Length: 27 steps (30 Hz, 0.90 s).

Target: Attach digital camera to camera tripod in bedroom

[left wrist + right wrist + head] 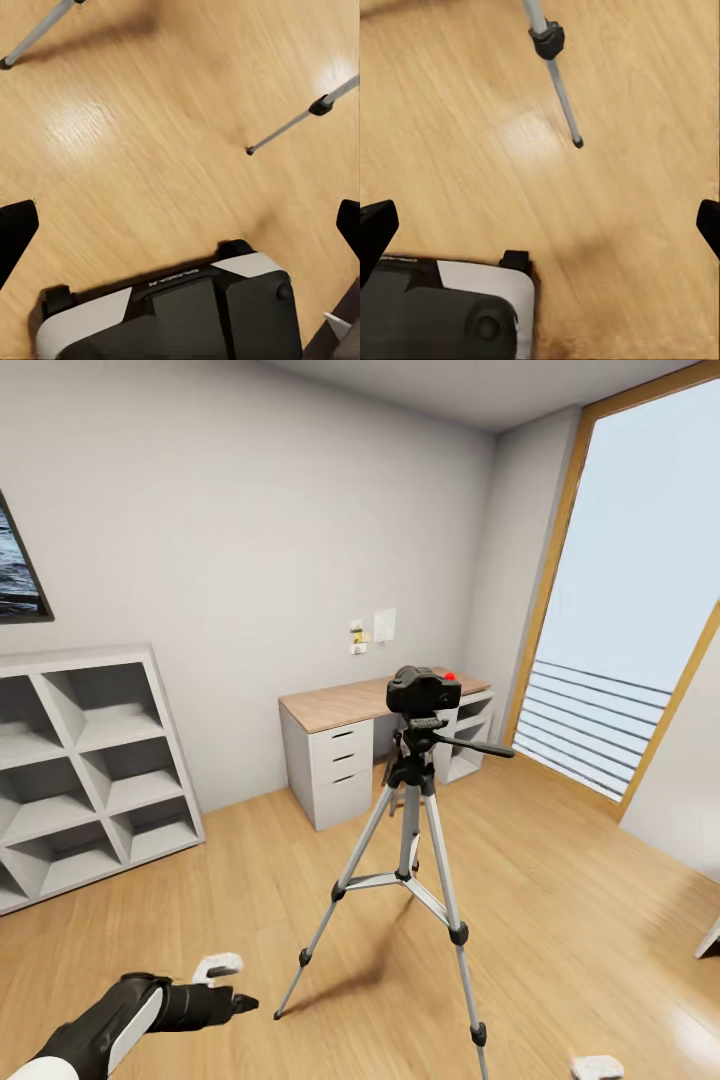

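Observation:
The digital camera [423, 690], a chunky black body with a red button [450, 676], sits on top of the black head of the camera tripod [410, 830], which stands on the plank floor in mid-room with its pan handle pointing right. My left gripper [238, 1003] hangs low at the lower left, well short of the tripod's near left foot. In the left wrist view the left gripper [180, 225] is open over bare floor, with tripod legs [300, 122] beyond it. My right gripper [541, 229] is open too, with one tripod leg [556, 75] ahead.
White cube shelves [80, 770] line the left wall under a black-framed picture of the sea [15, 575]. A wood-topped desk [350, 705] with drawers stands behind the tripod. A tall window [640, 590] takes up the right wall. My base [180, 307] shows beneath both grippers.

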{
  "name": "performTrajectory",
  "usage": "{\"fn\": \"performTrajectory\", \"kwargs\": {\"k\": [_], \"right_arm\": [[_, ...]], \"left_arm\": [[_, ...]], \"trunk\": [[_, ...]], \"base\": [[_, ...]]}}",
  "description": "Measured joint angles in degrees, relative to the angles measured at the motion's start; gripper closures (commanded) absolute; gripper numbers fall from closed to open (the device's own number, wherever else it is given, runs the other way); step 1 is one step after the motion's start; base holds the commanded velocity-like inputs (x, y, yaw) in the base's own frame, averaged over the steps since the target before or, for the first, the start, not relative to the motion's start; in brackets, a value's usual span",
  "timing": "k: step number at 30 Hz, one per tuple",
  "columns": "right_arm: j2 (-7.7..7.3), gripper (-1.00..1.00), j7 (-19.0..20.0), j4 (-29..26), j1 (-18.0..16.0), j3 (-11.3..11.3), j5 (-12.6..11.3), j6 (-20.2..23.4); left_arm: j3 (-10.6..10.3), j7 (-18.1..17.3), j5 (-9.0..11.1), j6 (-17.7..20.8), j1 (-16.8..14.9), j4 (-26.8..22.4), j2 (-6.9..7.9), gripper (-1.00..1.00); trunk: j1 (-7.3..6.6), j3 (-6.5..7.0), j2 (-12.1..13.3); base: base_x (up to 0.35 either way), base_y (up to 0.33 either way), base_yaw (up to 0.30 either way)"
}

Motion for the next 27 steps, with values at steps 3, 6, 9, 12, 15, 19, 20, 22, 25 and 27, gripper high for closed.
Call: {"fn": "performTrajectory", "kwargs": {"k": [3, 6, 9, 12, 15, 19, 20, 22, 25, 27], "right_arm": [[-1.04, -1.0, -3.54, 8.69, -0.26, 0.06, -0.02, -0.75], [-1.48, -1.0, -6.4, 14.71, -0.4, 0.31, 0.05, -1.67], [-1.56, -1.0, -9.64, 18.73, -0.44, 0.55, 0.19, -2.72], [-1.42, -1.0, -13.19, 22.42, -0.41, 0.59, 0.17, -3.47], [-1.28, -1.0, -15.77, 26.46, -0.38, 0.55, 0.09, -3.88], [-0.44, -1.0, -17.59, 33.84, -0.05, 0.55, 0.01, -4.18], [-0.01, -1.0, -17.77, 35.13, -0.02, 0.54, 0.0, -4.21], [1.13, -1.0, -18.03, 37.06, 0.04, 0.5, -0.03, -4.25], [2.82, -1.0, -18.25, 38.73, 0.08, 0.45, -0.08, -4.29], [3.58, -1.0, -18.31, 39.36, 0.1, 0.43, -0.15, -4.32]], "left_arm": [[0.09, 0.66, 0.17, -1.89, 1.69, 2.29, -0.11, -1.0], [0.11, 2.13, 0.44, -4.23, 2.91, 6.18, -0.47, -1.0], [0.13, 4.59, 0.55, -6.57, 3.55, 11.88, -1.61, -1.0], [0.26, 7.88, 0.54, -8.83, 3.92, 17.78, -2.87, -1.0], [0.44, 11.26, 0.64, -10.78, 4.3, 22.87, -4.07, -1.0], [0.54, 14.65, 0.79, -13.29, 6.88, 27.6, -5.59, -1.0], [0.56, 14.99, 0.81, -13.66, 7.68, 28.12, -5.9, -1.0], [0.56, 15.48, 0.83, -14.22, 9.6, 28.9, -6.54, -1.0], [0.56, 15.93, 0.71, -14.62, 13.1, 29.53, -7.76, -1.0], [0.55, 16.1, 0.6, -14.78, 15.34, 29.77, -8.53, -1.0]], "trunk": [[0.0, 0.0, 0.0], [0.0, 0.0, 0.0], [0.0, 0.0, 0.0], [0.0, 0.0, -0.01], [0.0, 0.0, -0.01], [0.0, -0.01, -0.01], [0.0, -0.01, -0.01], [0.0, -0.01, -0.02], [0.0, -0.01, -0.02], [0.0, -0.01, -0.02]], "base": [[0.0, 0.0, 0.0], [0.0, 0.0, 0.0], [0.0, 0.0, 0.0], [0.0, 0.0, 0.0], [0.0, 0.0, 0.0], [0.0, 0.0, 0.0], [0.0, 0.0, 0.0], [0.0, 0.0, 0.0], [0.0, 0.0, 0.0], [0.0, 0.0, 0.0]]}}
